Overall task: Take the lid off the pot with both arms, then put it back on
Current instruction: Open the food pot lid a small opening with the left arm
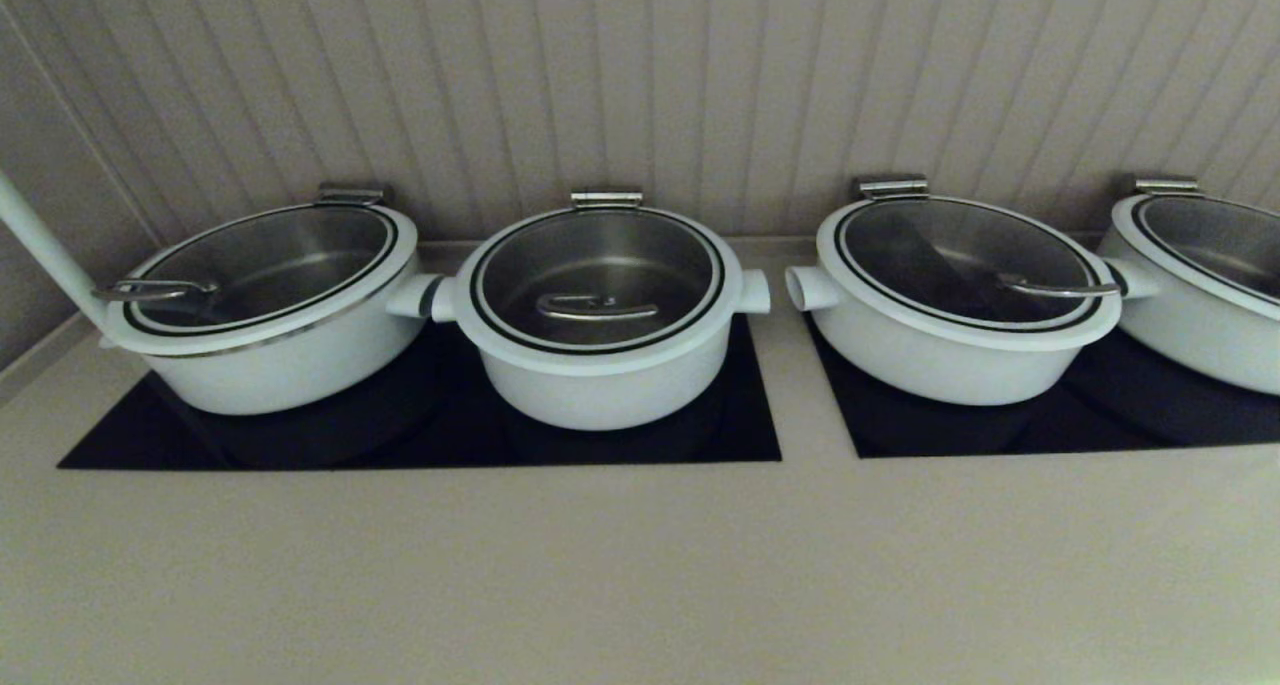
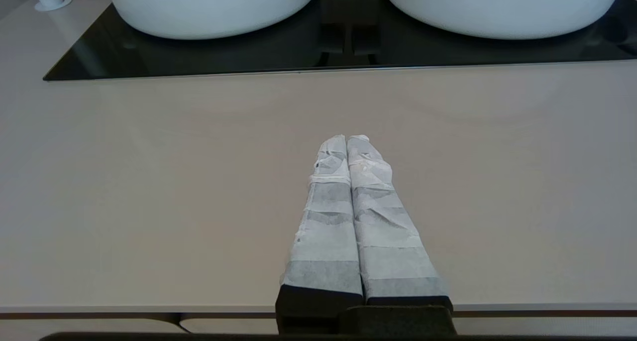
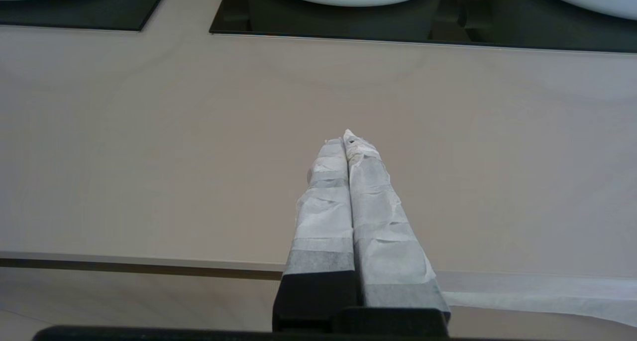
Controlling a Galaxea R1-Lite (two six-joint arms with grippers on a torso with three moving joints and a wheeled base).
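The pot point(image 1: 598, 365) stands on the black cooktop point(image 1: 700, 435), second from the left in a row of white vessels, between a wide pan point(image 1: 265, 350) and another wide pan point(image 1: 950, 345). The lid point(image 1: 598, 277) sits closed on the pot, with its steel handle point(image 1: 597, 309) in the centre of the glass.

Neither arm shows in the head view. The left gripper point(image 2: 347, 141) hovers over the beige counter point(image 2: 149, 181) in front of the cooktop, its taped fingers pressed together and holding nothing. The right gripper point(image 3: 346, 138) is the same, closed and empty, near the counter's front edge.

I judge the lid to be stiff, rather heavy and breakable, with a smooth, slippery rim. The handle is the safest place to hold; for two arms, opposite sides of the white rim seem possible, lifted evenly.
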